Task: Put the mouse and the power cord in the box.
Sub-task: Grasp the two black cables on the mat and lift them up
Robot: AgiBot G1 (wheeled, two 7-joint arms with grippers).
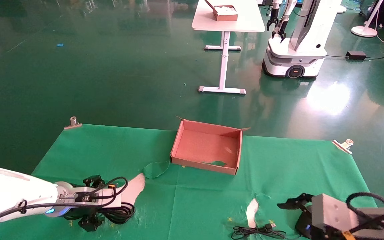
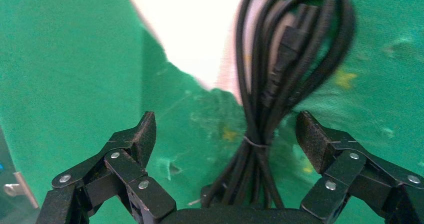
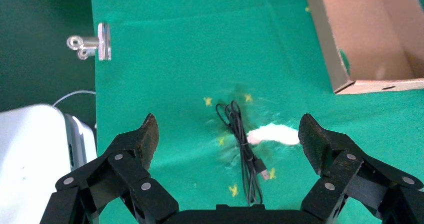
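At near left, left end effector [image 2: 225,134] wide open astride power cord [image 2: 280,68], holding nothing; box [image 1: 208,146] empty, both items left.

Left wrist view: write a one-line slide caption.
Open left gripper straddles the bundled power cord on green cloth.

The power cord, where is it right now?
In the head view the power cord lies on the green cloth at the near left, under the open left gripper, well short of the box.
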